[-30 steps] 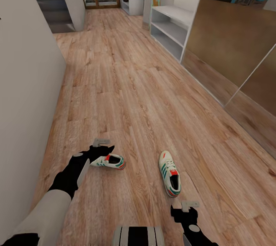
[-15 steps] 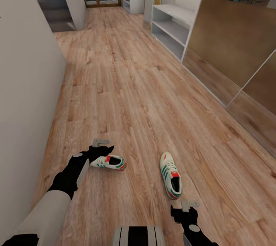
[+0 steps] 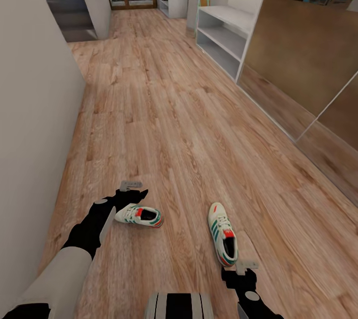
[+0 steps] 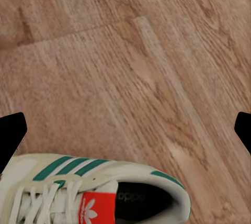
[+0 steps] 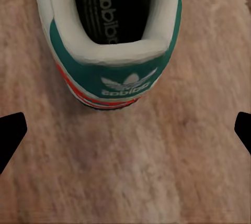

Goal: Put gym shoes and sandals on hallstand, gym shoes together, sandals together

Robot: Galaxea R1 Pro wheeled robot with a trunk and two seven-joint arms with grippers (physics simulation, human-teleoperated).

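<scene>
Both gym shoes, left shoe (image 3: 139,215) and right shoe (image 3: 223,233), sit nearer as the view advanced. Left gripper (image 3: 133,191) and right gripper (image 3: 239,269) hover wide-jawed; grasping comes next.

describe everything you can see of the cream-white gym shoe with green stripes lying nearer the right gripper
The cream-white lace-up gym shoe stands upright on its sole on the light wood-grain plank floor, toe pointing away from the robot, heel toward the right gripper. It shows three green side stripes, white laces, a red tongue label, a dark printed insole, and a green heel tab with a white trefoil above a red patch. Nothing grips it; the open jaws sit just behind its heel.
</scene>
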